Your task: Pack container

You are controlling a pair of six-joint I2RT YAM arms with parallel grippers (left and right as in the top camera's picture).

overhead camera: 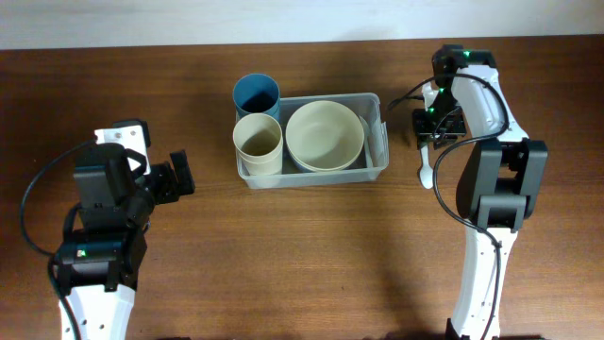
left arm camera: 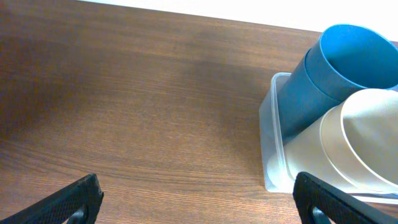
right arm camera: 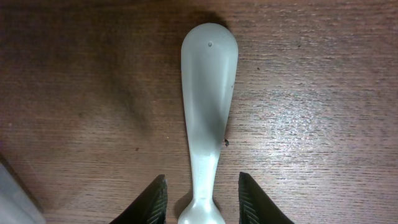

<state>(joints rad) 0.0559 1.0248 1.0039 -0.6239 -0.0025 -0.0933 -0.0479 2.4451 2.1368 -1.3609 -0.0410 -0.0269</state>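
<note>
A clear, translucent plastic rectangular container (overhead camera: 377, 142) is sitting at the middle of the dark wooden worktop (overhead camera: 311, 255), between the two arms. Inside it, a wide beige round bowl (overhead camera: 326, 135) is filling the right part. A beige plastic cup (overhead camera: 258, 142) is standing in the near left corner, just beside the bowl. A blue plastic cup (overhead camera: 256, 94) is leaning at the far left corner, tilted, with its mouth reaching out over the rim.

The left hand (overhead camera: 179, 175) is hovering over bare wood to the left of the container, apart from it and pointing toward it. Its jaws are standing wide, with nothing between them.

The right hand (right arm camera: 202, 180) is hanging low to the right of the container. Its jaws are standing narrow, straddling the handle of a white plastic spoon (right arm camera: 208, 93) that is lying flat on the worktop. A sliver of wood is showing on each side of the handle, so the fingers (right arm camera: 152, 199) are not pressing on it.
</note>
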